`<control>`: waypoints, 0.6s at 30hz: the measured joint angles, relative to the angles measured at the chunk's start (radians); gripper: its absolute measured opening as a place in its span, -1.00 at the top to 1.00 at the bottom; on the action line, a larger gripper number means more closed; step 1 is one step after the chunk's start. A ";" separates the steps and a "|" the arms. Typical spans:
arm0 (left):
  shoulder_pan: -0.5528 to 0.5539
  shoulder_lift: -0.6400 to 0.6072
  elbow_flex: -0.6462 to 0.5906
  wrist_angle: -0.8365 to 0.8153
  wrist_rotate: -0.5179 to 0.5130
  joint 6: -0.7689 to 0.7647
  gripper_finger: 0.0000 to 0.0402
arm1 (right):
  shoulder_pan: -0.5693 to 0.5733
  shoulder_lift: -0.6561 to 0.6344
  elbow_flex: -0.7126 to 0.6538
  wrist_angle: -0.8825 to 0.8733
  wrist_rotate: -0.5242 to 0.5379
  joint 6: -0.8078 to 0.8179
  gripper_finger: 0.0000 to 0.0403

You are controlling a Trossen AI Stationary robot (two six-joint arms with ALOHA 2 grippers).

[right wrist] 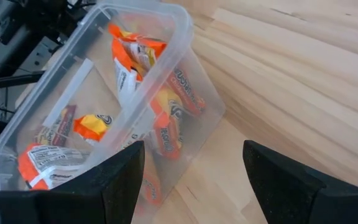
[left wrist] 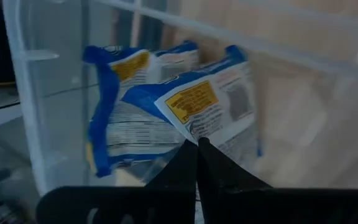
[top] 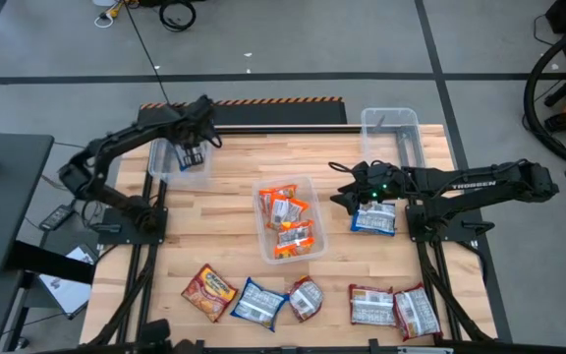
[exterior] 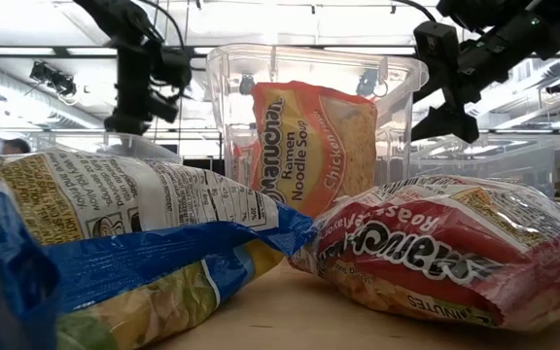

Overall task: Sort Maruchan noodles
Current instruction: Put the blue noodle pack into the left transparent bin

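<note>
With blue packets (left wrist: pixel 166 118) in the left bin (top: pixel 161 157), the closed left gripper (top: pixel 194 155) must release the one it holds by the corner; the right gripper (top: pixel 354 193), open and empty, hovers by a blue packet (top: pixel 373 219).

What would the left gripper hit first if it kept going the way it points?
Likely a blue noodle packet in the left bin: the shut left gripper points straight at it. Depth unclear.
</note>
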 joint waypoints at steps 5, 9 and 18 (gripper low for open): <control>0.001 0.026 0.000 0.053 -0.159 0.082 0.96 | 0.000 0.000 0.000 0.018 -0.009 0.001 -0.37; 0.001 0.019 0.000 0.045 -0.187 0.103 0.95 | 0.000 0.000 0.000 0.018 -0.028 0.001 -0.37; 0.051 0.022 0.000 0.153 -0.179 0.096 0.94 | 0.000 0.000 0.000 0.018 -0.034 -0.001 -0.37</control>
